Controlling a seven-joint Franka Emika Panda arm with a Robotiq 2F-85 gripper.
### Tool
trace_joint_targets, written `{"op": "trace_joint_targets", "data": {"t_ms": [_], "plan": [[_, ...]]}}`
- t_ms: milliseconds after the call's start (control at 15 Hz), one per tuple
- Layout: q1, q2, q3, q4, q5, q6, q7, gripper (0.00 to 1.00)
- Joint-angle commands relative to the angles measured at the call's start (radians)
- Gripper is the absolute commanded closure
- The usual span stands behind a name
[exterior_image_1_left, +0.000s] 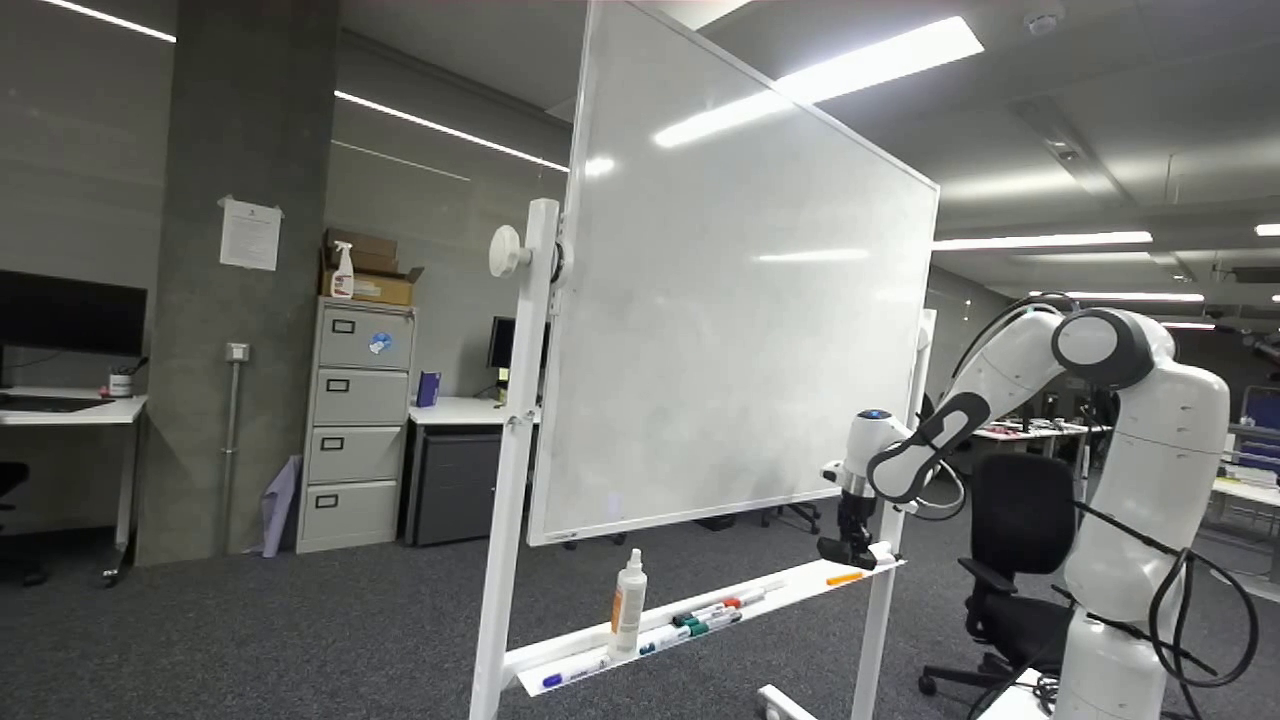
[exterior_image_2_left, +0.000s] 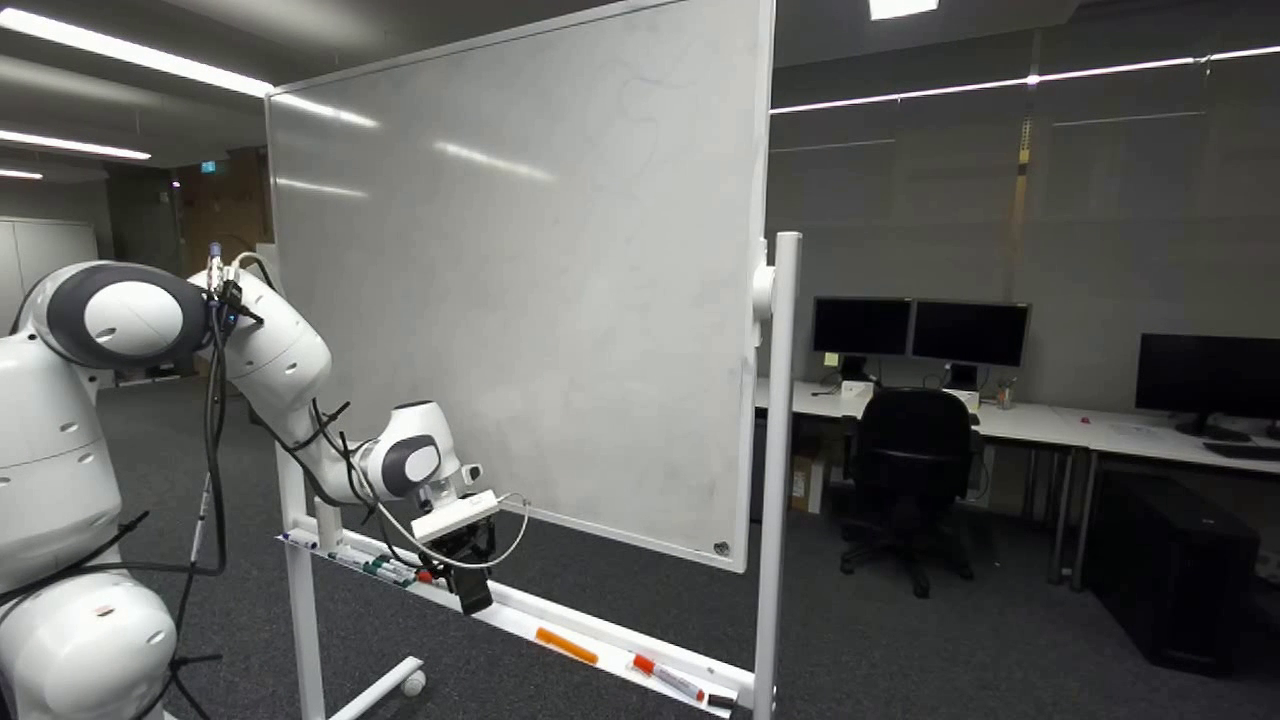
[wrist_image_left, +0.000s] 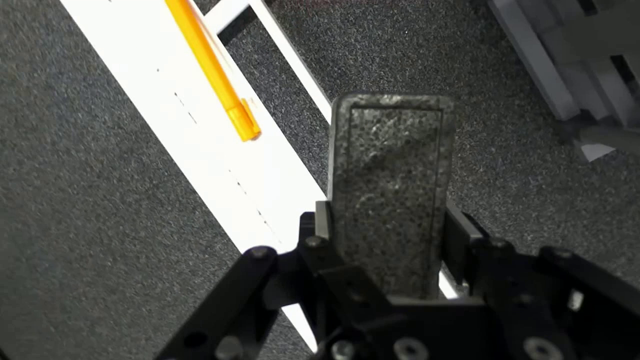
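My gripper (wrist_image_left: 390, 220) is shut on a dark grey, speckled block that looks like a whiteboard eraser (wrist_image_left: 387, 170), its long side lying crosswise to the way the gripper points. One finger pad (wrist_image_left: 323, 220) presses each side of it. In both exterior views the black gripper (exterior_image_1_left: 856, 515) points down by the whiteboard's tray (exterior_image_2_left: 520, 622), with the eraser (exterior_image_2_left: 474, 590) at its lower end. How far the eraser stands above the tray I cannot tell. An orange pen (wrist_image_left: 215, 70) lies on the tray beside it. The large whiteboard (exterior_image_1_left: 740, 300) rises above, its surface mostly blank with faint smudges.
On the tray stand a spray bottle (exterior_image_1_left: 628, 605) and several markers (exterior_image_1_left: 705, 620). A red-capped marker (exterior_image_2_left: 668, 677) lies near one tray end. White frame posts (exterior_image_2_left: 778, 450) flank the board. A black office chair (exterior_image_1_left: 1020, 560) is behind the arm.
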Motion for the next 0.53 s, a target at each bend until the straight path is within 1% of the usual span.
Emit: {"op": "trace_joint_targets", "data": {"t_ms": [0,67,200,267,467], "plan": [[-0.023,0.026,0.011,0.04,-0.032,-0.051,0.21,0.69],[-0.02,0.042,0.011,0.054,-0.024,-0.072,0.259,0.69],[-0.011,0.07,0.011,0.083,0.027,-0.129,0.327,0.69],[-0.005,0.089,0.012,0.105,0.087,-0.161,0.328,0.69],[-0.005,0.141,0.018,0.157,0.237,-0.185,0.367,0.69]]}}
